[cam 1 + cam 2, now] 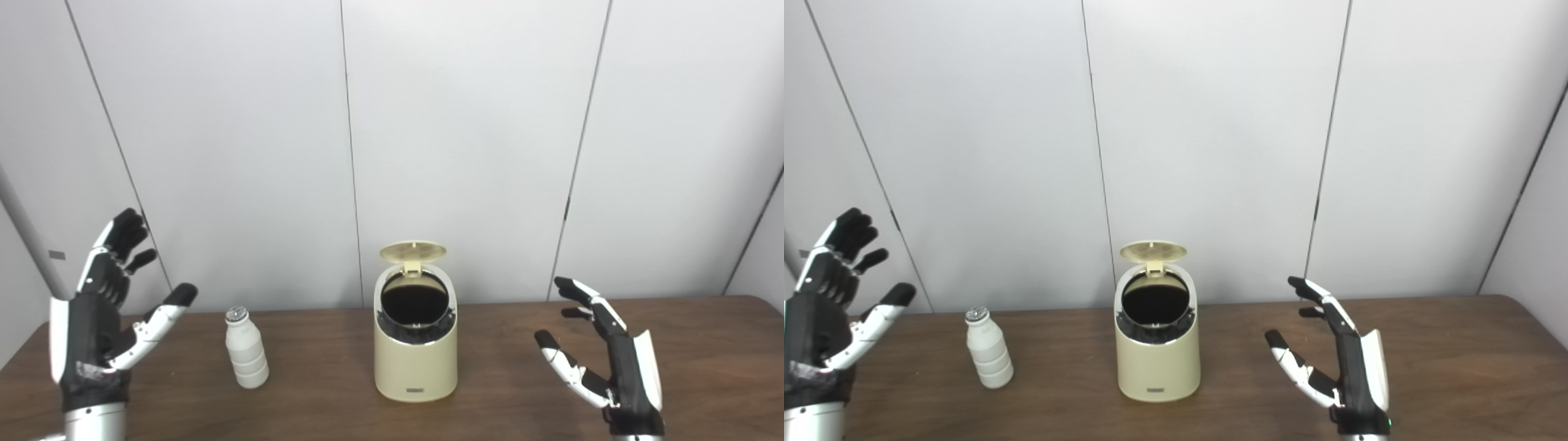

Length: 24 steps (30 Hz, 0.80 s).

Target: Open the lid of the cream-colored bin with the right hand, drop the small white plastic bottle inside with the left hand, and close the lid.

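1. While the lid [413,252] of the cream-colored bin [416,361] stands flipped up at the back, the dark mouth is exposed and faces forward and up; step one of the task reads as done.
2. Small white plastic bottle [246,349] stands upright on the wooden table [704,343], left of the bin and apart from it — silver cap on top, ribbed body. Not yet picked up.
3. Left hand [101,318] is raised off the table at the far left, fingers spread, thumb pointing toward the bottle; it holds nothing and is clear of the bottle.
4. Right hand [603,361] hovers right of the bin, fingers apart and empty, well clear of the lid.
5. Judgement: next step is the left hand's grasp on the bottle, then a carry over the bin mouth.
6. Risks from here:
   - Bottle is tall and narrow on a small base; a thumb or fingertip arriving first on one side could tip it over, and it may roll.
   - The ribbed plastic may slip if the fingers close high near the cap.
   - The opening is clearly wider than the bottle, but a tilted release could still catch the rim.
   - The upright lid looks lightly held; a bump from the left arm could knock it shut early or shove the bin.
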### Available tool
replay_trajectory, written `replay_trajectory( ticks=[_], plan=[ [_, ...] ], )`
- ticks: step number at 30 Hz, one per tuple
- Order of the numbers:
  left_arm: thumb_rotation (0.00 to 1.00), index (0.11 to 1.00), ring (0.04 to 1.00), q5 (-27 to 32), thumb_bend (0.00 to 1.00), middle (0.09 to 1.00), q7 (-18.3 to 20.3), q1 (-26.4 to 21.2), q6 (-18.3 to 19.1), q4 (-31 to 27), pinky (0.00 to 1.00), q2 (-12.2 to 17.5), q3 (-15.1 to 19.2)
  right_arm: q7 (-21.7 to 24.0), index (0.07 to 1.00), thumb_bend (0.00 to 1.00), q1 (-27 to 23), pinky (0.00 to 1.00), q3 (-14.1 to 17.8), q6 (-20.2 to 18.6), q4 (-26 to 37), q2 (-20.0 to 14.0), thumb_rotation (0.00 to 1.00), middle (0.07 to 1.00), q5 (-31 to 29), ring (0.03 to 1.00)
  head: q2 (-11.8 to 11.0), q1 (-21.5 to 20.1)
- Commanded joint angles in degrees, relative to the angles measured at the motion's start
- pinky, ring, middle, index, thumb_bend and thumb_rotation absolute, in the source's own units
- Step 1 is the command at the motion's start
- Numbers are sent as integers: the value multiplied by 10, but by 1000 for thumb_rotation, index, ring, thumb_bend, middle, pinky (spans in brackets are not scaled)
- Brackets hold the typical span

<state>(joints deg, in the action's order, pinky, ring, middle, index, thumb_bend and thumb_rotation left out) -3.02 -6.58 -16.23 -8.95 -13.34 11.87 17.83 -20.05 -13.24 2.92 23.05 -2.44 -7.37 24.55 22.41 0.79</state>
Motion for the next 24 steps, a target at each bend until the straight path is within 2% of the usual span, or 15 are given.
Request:
replay_trajectory(
  ticks=[1,4,7,11,14,17,21,24],
  plan=[
    [422,919,906,17,909,904,-5,-11,-7,6,891,23,13,-1,758,232,-16,638,5,14,12,-10,401,784,4,767,2,2],
    [474,898,900,-10,902,889,-16,2,-17,19,872,32,24,6,759,228,-15,640,4,15,12,-14,338,781,-4,769,3,5],
    [537,904,883,-17,970,884,-20,17,-27,38,851,40,27,18,766,228,-13,645,4,9,15,-14,320,790,-27,775,2,12],
    [521,926,896,-3,1000,912,-11,28,-65,94,798,46,19,32,774,227,-12,665,4,12,13,-15,300,807,-54,792,1,21],
    [525,937,908,2,1000,924,-8,33,-84,138,814,48,14,37,776,227,-12,676,6,16,9,-17,305,813,-61,797,1,26],
    [539,970,932,-6,1000,950,-13,36,-84,168,867,48,10,41,771,230,-11,675,8,20,7,-18,330,810,-65,796,2,33],
    [490,990,952,-2,1000,967,-12,36,-83,185,878,46,5,41,770,232,-10,672,12,11,13,-18,398,808,-56,793,2,39],
    [436,993,955,8,1000,968,-9,34,-84,200,891,44,2,43,767,218,-9,655,14,5,23,-17,361,803,-52,783,3,42]
  ],
)
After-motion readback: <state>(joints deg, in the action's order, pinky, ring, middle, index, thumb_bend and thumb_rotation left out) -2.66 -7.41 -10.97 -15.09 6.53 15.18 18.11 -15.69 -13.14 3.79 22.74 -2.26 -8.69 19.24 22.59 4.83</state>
